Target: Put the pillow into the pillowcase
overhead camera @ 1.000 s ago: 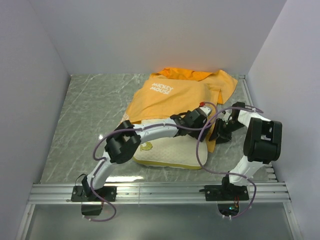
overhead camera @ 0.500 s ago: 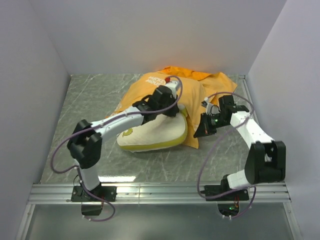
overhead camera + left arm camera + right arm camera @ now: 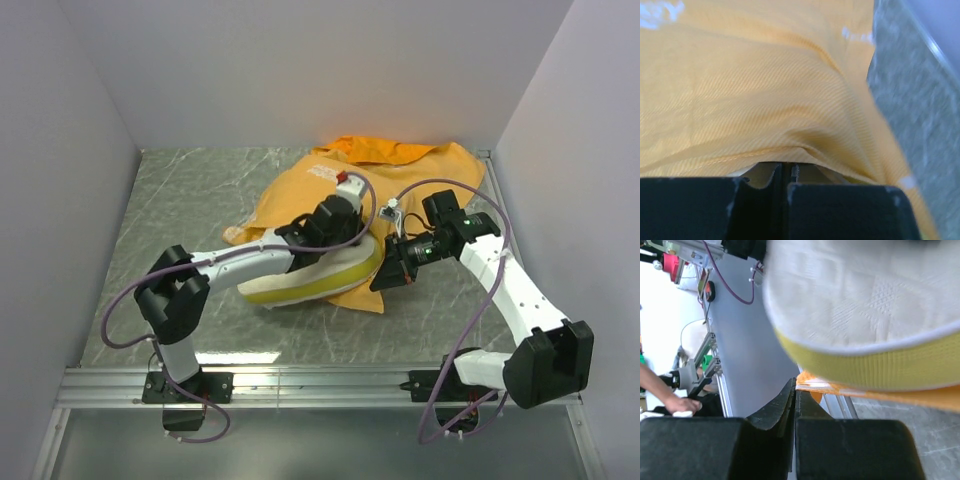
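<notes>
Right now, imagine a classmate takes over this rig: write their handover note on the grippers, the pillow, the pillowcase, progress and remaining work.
Left gripper: shut, tips at the cream quilted pillow just below the orange fabric pillowcase hem.
Right gripper: shut on the pillowcase's lower edge, under the pillow.
Pillow: tilted on the grey marbled table, far part inside the case, yellow near edge outside.
Done: partly inserted. Left: push the rest in, pull the case over.

Pillow far part lay hidden under pillowcase. Print read "MICKEY MOUSE". Left tool: grip contents could not be told. Right wrist view: pillow blurred, cropped at top.
</notes>
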